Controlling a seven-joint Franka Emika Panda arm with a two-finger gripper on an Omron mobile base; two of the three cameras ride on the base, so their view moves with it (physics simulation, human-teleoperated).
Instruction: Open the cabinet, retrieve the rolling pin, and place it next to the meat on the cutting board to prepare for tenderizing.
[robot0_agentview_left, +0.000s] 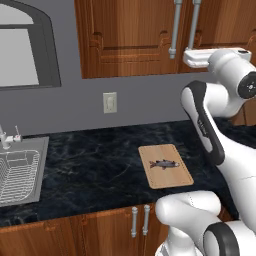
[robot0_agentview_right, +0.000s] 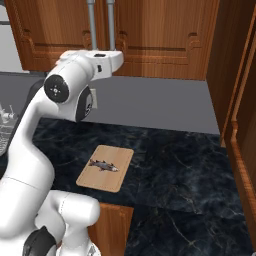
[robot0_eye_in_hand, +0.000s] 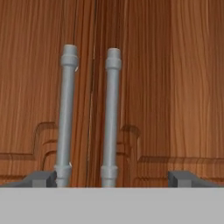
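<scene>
Dark fingers (robot0_eye_in_hand: 43, 178) wide apart (holding nothing), before cabinet (robot0_eye_in_hand: 175, 87) handles (robot0_eye_in_hand: 111, 118)

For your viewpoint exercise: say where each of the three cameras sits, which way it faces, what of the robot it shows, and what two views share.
Left base view: behind the arm's left, facing the counter; arm at right.
Right base view: behind its right, same counter; arm at left.
Hand view: on the hand, facing the shut cabinet handles; open gripper fingertips at the bottom.
Shared: both base views show the cutting board and meat.
</scene>
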